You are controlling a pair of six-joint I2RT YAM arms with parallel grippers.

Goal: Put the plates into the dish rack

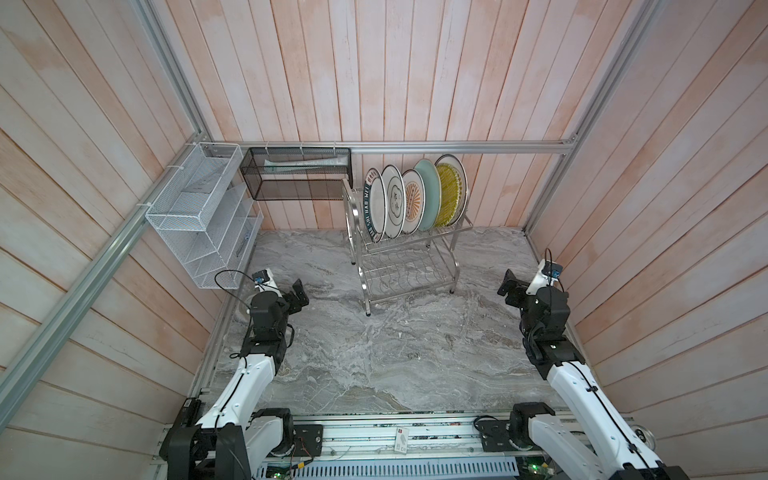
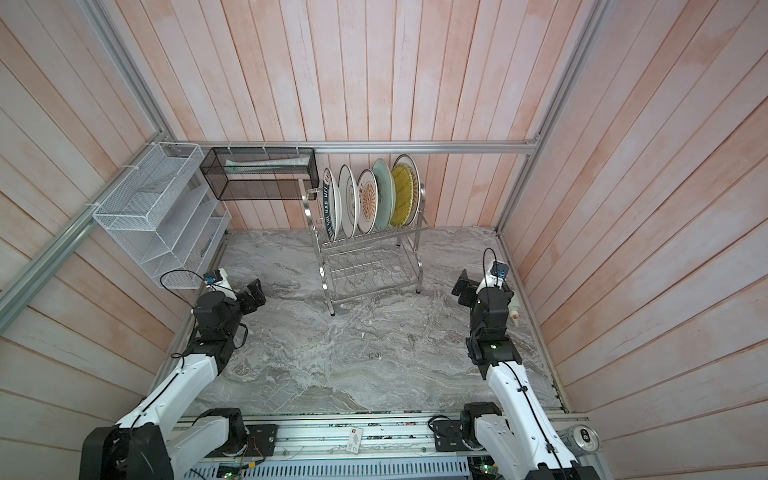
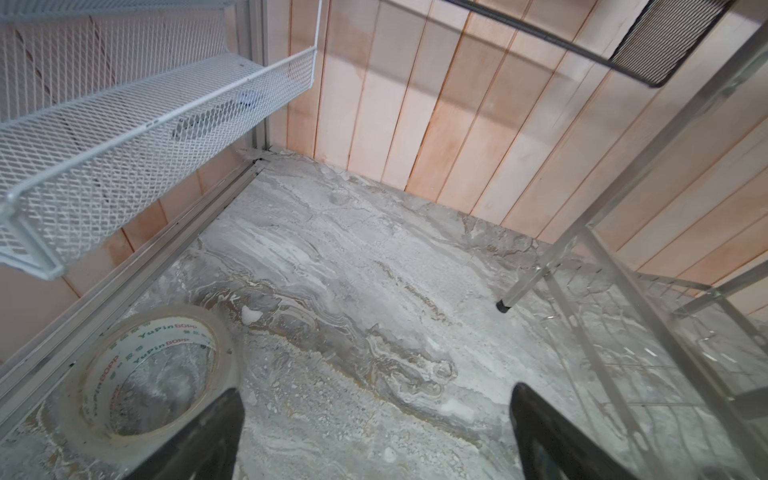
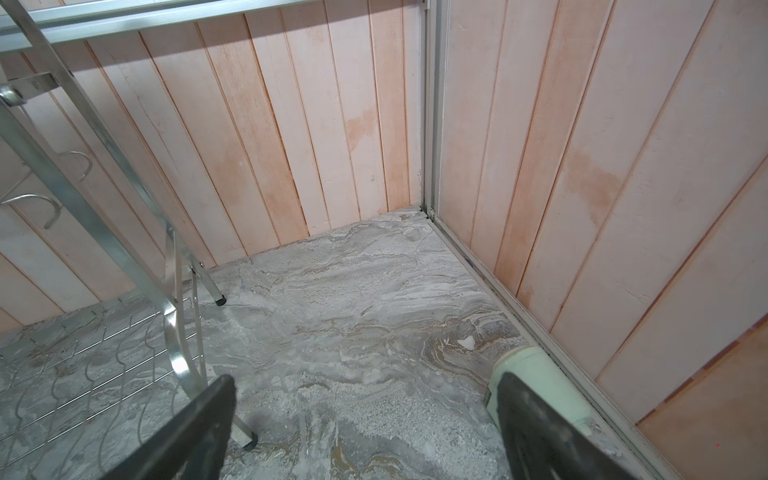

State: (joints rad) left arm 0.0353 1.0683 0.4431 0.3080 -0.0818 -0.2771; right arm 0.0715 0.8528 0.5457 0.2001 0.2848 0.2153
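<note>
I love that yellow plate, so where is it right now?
In both top views the yellow plate stands on edge in the top tier of the dish rack, between the pale green plate and the rightmost white plate.

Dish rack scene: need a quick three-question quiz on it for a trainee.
1. True or false: the plates stand on edge in the upper tier of the dish rack.
2. What lies on the table by the left gripper? A) tape roll B) mug C) sponge
3. Fill in: the left gripper and the right gripper are both ___ and hold nothing.
Key: 1 true; 2 A; 3 open.
</note>
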